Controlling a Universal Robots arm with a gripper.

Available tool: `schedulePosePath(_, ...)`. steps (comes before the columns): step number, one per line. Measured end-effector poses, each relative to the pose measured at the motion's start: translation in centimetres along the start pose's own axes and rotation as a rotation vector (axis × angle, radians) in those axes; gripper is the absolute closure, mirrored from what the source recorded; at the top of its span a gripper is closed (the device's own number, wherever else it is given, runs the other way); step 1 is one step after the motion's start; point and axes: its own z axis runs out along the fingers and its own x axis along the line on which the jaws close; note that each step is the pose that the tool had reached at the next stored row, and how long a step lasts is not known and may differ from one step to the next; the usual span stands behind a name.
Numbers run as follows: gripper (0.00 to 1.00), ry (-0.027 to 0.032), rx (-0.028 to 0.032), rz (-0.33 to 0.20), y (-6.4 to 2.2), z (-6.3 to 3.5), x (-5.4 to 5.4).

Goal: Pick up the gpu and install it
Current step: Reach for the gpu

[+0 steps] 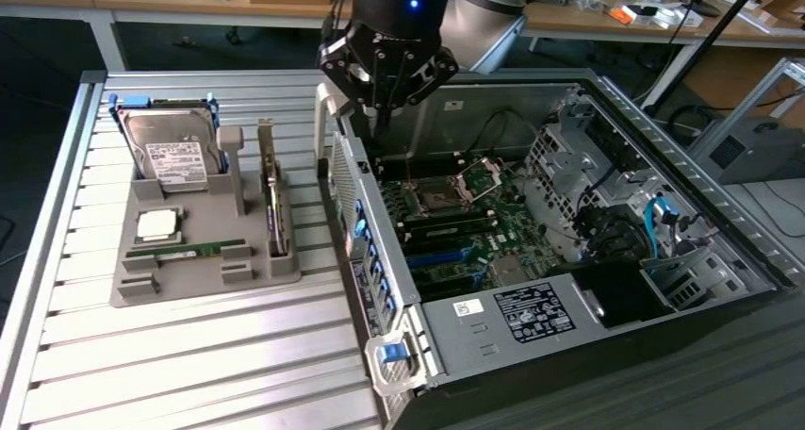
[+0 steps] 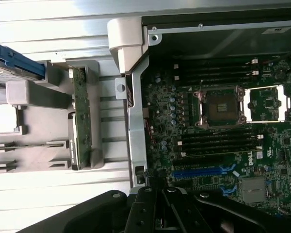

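The gripper [image 1: 375, 124] hangs from the arm with its fingers clenched together and nothing between them. It sits above the rim of the open computer case [image 1: 704, 260], on the side of the case that faces the grey holder [image 1: 202, 281].

The gpu [image 1: 274, 208] stands on its long edge in the outer slot of that holder, on the slatted tabletop [image 1: 188, 364]. Its silver bracket end points away from the exterior camera. It is apart from the gripper and lower than it, toward the exterior view's left, with the case wall between them. In the wrist view the gpu [image 2: 81, 119] shows as a narrow green strip in the holder [image 2: 34, 94], just outside the case's metal frame.

The same holder also carries a hard drive [image 1: 176, 152], a square processor chip [image 1: 157, 224] and a memory stick [image 1: 188, 251]. Inside the case lies the motherboard [image 1: 459, 232], with its open processor socket [image 2: 220, 109] and a blue slot [image 2: 203, 171].
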Motion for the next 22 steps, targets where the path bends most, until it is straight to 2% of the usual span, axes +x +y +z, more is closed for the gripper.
schedulePosePath(22,0.89,0.0,0.0,0.0,-0.09,-0.03,1.1)
